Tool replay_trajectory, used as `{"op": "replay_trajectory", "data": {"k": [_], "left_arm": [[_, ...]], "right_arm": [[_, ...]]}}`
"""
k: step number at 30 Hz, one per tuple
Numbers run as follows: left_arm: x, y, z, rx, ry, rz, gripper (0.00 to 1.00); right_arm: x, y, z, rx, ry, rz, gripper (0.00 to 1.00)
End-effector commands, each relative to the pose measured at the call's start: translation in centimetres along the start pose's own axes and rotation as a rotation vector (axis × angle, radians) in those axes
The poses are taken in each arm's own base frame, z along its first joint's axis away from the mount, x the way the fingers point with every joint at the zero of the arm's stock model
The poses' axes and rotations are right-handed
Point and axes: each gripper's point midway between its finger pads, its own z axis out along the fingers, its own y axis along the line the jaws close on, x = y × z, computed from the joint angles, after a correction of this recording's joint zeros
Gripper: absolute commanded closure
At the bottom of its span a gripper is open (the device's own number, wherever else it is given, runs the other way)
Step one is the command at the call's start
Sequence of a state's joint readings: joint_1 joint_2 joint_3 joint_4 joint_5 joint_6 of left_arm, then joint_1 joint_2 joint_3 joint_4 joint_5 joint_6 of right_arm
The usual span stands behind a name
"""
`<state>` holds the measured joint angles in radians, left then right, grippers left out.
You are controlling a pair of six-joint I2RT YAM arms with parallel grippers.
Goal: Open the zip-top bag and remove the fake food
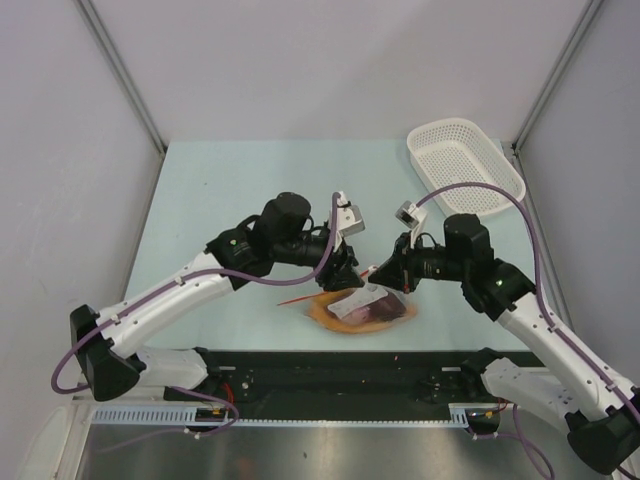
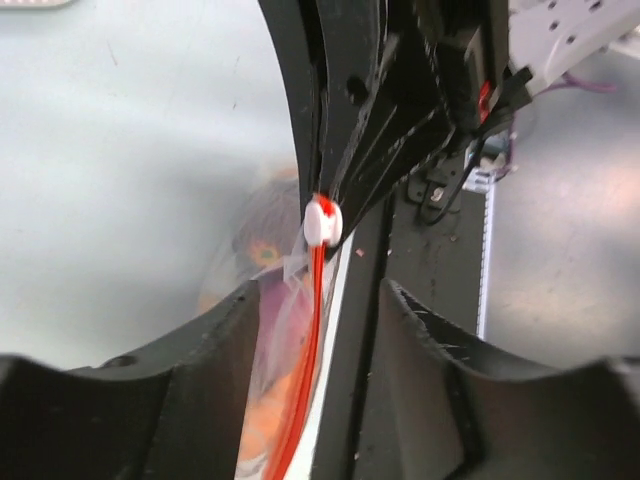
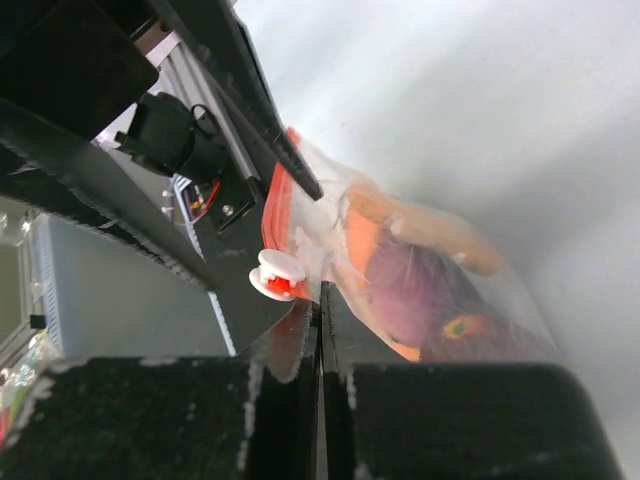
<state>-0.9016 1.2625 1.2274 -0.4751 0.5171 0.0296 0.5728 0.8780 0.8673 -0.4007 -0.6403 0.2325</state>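
- Pinching the zip-top bag [image 3: 520,300] beside its white slider tab [image 3: 278,272] — right gripper [image 3: 320,320], fingers pressed together.
- Left gripper [image 2: 320,290] spread — straddling the red zip strip [image 2: 308,350].
- Fake food [image 3: 400,290] inside.

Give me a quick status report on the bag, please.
Right gripper shut on zip-top bag beside slider. Left gripper open, straddling zip strip. Fake food inside. No obstruction seen.
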Motion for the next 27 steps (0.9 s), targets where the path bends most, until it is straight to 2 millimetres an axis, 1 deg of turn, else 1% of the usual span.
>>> {"op": "replay_trajectory", "data": {"k": [1,3,6,8,9,12,17,19,20,22,23,25,26,27], "left_arm": [[-4.7,-1.5,-1.1,0.057,-0.150,0.030,0.37],[-5.1,-1.7,-0.9,0.075,-0.165,0.043,0.38],[-5.1,-1.6,-0.5,0.087,-0.166,0.057,0.41],[-5.0,-1.5,-0.2,0.091,-0.159,0.061,0.45],[-5.2,-1.6,-0.2,0.093,-0.161,0.068,0.51],[-5.2,-1.5,0.0,0.098,-0.157,0.064,0.58],[-5.3,-1.3,0.5,0.104,-0.161,0.068,0.58],[-5.2,-1.1,0.7,0.097,-0.157,0.064,0.65],[-5.2,-0.9,0.8,0.091,-0.156,0.063,0.72],[-5.4,-0.9,0.7,0.086,-0.167,0.069,0.78],[-5.5,-0.9,0.6,0.084,-0.172,0.072,0.87],[-5.4,-0.9,0.8,0.090,-0.173,0.075,0.98],[-5.2,-0.7,0.9,0.084,-0.163,0.090,1.00],[-5.0,-0.5,0.8,0.076,-0.154,0.090,1.00]], "right_arm": [[-1.6,2.1,-0.4,-0.091,-0.012,-0.008,1.00],[-1.7,2.4,-0.5,-0.104,0.006,0.011,1.00],[-1.9,2.5,-0.5,-0.116,0.006,0.029,1.00],[-2.1,2.4,-0.5,-0.115,0.001,0.028,1.00],[-2.1,2.4,-0.6,-0.117,0.001,0.030,1.00],[-2.2,2.5,-0.7,-0.121,-0.002,0.033,1.00],[-2.2,2.6,-0.7,-0.129,0.000,0.038,1.00],[-2.2,2.7,-0.7,-0.135,0.002,0.038,1.00],[-2.2,2.8,-0.7,-0.135,0.001,0.038,1.00],[-2.1,2.8,-0.7,-0.137,0.004,0.040,1.00],[-2.1,2.8,-0.7,-0.138,0.005,0.041,1.00],[-2.2,2.8,-0.7,-0.137,-0.001,0.043,1.00],[-2.2,2.7,-0.7,-0.130,-0.004,0.045,1.00],[-2.7,2.2,-0.8,-0.092,-0.029,0.038,1.00]]}}
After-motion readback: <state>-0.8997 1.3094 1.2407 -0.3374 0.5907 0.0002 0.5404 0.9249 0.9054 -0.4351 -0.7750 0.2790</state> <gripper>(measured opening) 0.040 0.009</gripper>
